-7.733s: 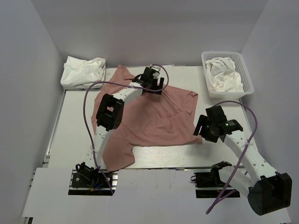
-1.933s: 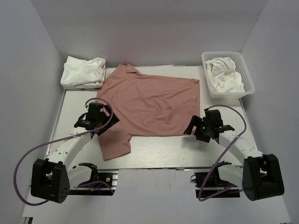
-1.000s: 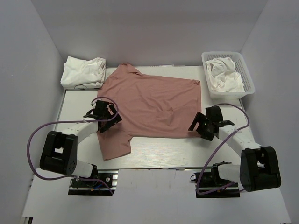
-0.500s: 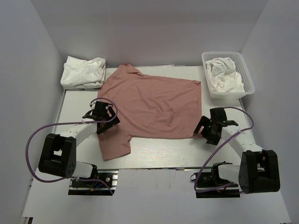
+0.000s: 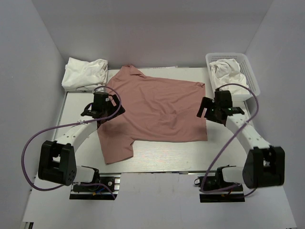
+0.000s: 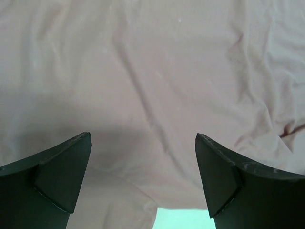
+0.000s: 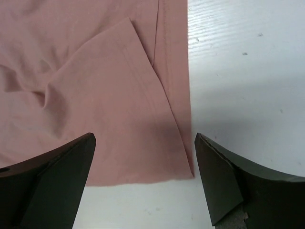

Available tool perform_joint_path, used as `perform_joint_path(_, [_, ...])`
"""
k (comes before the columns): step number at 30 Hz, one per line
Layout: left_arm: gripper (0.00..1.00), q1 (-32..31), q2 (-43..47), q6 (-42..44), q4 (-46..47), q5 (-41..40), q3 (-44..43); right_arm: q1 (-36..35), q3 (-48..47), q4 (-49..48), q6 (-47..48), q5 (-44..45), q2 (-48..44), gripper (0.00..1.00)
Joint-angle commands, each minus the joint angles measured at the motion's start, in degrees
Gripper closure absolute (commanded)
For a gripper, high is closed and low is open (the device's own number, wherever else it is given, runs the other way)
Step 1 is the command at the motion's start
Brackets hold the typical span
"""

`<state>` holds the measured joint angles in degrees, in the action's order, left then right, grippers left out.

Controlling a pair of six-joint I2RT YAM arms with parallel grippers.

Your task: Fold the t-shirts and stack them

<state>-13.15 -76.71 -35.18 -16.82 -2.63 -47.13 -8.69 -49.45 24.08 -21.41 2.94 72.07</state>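
- Currently the left gripper (image 6: pixel 143 137) hovers over the pink shirt (image 5: pixel 157 107), jaws spread wide, holding nothing.
- Right gripper (image 7: pixel 144 137), equally spread and empty, hangs over the shirt's right edge.
- Pink shirt lies spread on the table (image 5: pixel 162 155); white shirts (image 5: pixel 85 73) sit at the back corners.

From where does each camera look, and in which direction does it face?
Top external: above, behind the bases, facing down on table, pink t-shirt, both arms.
Left wrist: on left arm, facing the pink t-shirt; open fingers show.
Right wrist: on right arm, facing t-shirt's edge and table; open fingers show.
All share the pink t-shirt.
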Motion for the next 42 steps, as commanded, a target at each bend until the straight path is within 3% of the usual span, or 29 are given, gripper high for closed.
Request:
perform_joint_path(1, [0.0,0.49,-2.13,1.78,0.03,-1.58,-2.78,-1.59,-6.34,-4.47,2.69,1.8,9.02,0.1])
perform_joint_path(9, [0.0,0.49,-7.22,2.4,1.17,-3.96,-4.54,-2.3,-17.07,-8.08,2.95,1.63,26.68,0.1])
perform_joint_path(14, [0.0,0.49,-10.74,2.92,0.56,-4.57,-6.83,-2.3,-22.09,-7.11,3.3,1.19,32.68,0.11])
perform_joint_path(23, [0.0,0.49,-11.36,3.45,1.09,-4.57,-6.83,-2.39,-22.09,-7.2,3.39,-0.56,35.59,0.12])
perform_joint_path(29, [0.0,0.49,-11.36,3.45,1.09,-5.1,-6.31,-2.39,-21.13,-6.67,3.04,-1.44,35.59,0.25])
perform_joint_path(32, [0.0,0.49,-11.97,3.45,1.7,-5.1,-6.3,-2.39,-21.12,-5.01,2.52,1.52,35.24,0.23])
perform_joint_path(37, [0.0,0.49,-14.69,3.45,4.06,-5.1,-7.7,-2.91,-21.56,-3.07,3.21,9.44,34.8,0.1])
perform_joint_path(42, [0.0,0.49,-21.19,3.98,6.18,-2.73,-11.83,-3.88,-22.27,0.0,4.71,19.02,34.98,0.1])
